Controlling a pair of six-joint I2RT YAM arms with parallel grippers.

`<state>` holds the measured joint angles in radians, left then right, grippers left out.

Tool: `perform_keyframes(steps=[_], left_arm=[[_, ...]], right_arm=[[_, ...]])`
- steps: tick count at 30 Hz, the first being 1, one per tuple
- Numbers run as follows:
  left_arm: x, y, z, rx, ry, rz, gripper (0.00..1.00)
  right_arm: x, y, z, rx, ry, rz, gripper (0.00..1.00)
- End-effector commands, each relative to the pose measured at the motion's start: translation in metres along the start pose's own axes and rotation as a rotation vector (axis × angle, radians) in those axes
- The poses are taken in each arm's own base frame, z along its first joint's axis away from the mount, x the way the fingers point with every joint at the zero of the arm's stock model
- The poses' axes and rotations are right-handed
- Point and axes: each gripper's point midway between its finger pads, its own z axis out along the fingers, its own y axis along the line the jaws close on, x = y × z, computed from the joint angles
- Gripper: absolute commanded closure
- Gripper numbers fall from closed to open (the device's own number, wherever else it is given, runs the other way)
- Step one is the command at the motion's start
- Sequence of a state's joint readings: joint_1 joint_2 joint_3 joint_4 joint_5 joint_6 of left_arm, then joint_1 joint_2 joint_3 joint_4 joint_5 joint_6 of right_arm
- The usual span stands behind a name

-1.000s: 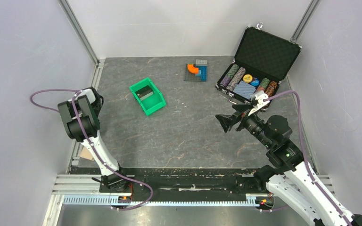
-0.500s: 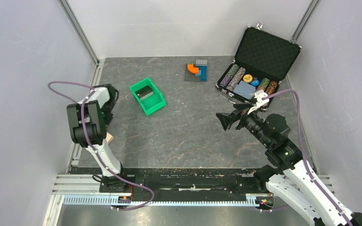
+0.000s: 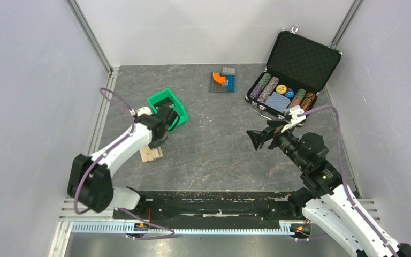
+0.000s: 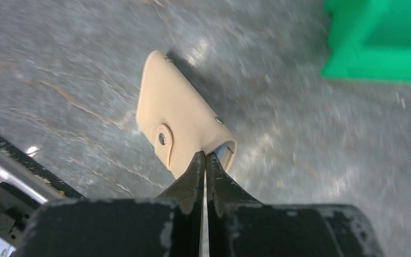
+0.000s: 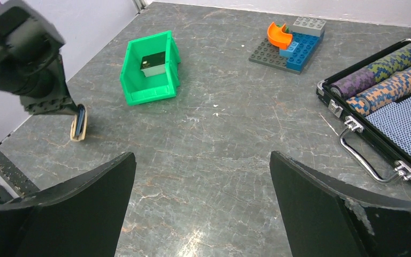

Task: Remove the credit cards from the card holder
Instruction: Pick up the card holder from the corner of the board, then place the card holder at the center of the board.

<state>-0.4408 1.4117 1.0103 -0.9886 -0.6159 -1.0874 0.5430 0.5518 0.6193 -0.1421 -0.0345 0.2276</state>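
The card holder [image 4: 176, 115] is a tan bifold wallet with a snap strap and a bit of blue lining at its open edge. My left gripper [image 4: 206, 156] is shut on that edge. In the top view the holder [image 3: 151, 153] hangs from the gripper [image 3: 156, 142] just in front of the green bin. The right wrist view shows it on edge [image 5: 78, 124], low over the table. A small black-and-grey box [image 5: 152, 64] lies inside the green bin. No cards show in the holder. My right gripper [image 5: 200, 160] is open and empty over the table's middle right [image 3: 257, 140].
A green bin [image 3: 177, 110] stands behind the left gripper, also in the left wrist view [image 4: 380, 43]. An open black chip case [image 3: 291, 80] with chips and a blue deck stands at the back right. A small brick build [image 3: 223, 80] sits at the back middle.
My left arm has swung from the far left wall toward the green bin, carrying the card holder out into view. The right arm has barely moved.
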Motion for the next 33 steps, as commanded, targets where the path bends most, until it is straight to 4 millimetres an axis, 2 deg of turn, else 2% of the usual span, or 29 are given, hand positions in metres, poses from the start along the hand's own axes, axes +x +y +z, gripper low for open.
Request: perform_keyframes(steps=[1,3,6,12,15,17,22,28,30,33], left_arm=[[0.044,-0.030,-0.032,0.299,0.086,0.158,0.98],[0.065,-0.054,-0.058,0.514,0.127,0.236,0.98],[0.090,-0.076,-0.106,0.812,0.195,0.289,0.98],[0.109,-0.087,-0.164,1.127,0.318,0.270,0.98],[0.114,-0.093,-0.181,1.266,0.338,0.245,0.98],[0.116,-0.094,-0.173,1.257,0.332,0.232,0.98],[0.118,-0.087,-0.140,1.076,0.296,0.310,0.98],[0.082,-0.083,-0.143,0.982,0.104,0.370,0.98],[0.083,-0.087,-0.143,0.980,0.106,0.384,0.98],[0.098,-0.099,-0.146,0.997,0.166,0.411,0.98]], right_arm=[[-0.002,-0.005,0.002,0.023,-0.033,0.003,0.01],[0.003,-0.006,0.003,0.025,-0.023,0.003,0.01],[0.009,-0.004,0.003,0.009,-0.011,0.003,0.01],[0.019,-0.003,0.003,-0.007,0.011,0.006,0.01],[0.022,-0.001,0.004,-0.015,0.022,0.013,0.04],[0.024,0.000,0.004,-0.020,0.027,0.021,0.05],[0.025,0.001,0.004,-0.026,0.030,0.032,0.06],[0.026,0.000,0.003,-0.020,0.033,0.037,0.07],[0.028,0.000,0.003,-0.018,0.038,0.042,0.07],[0.030,-0.001,0.004,-0.015,0.045,0.041,0.07]])
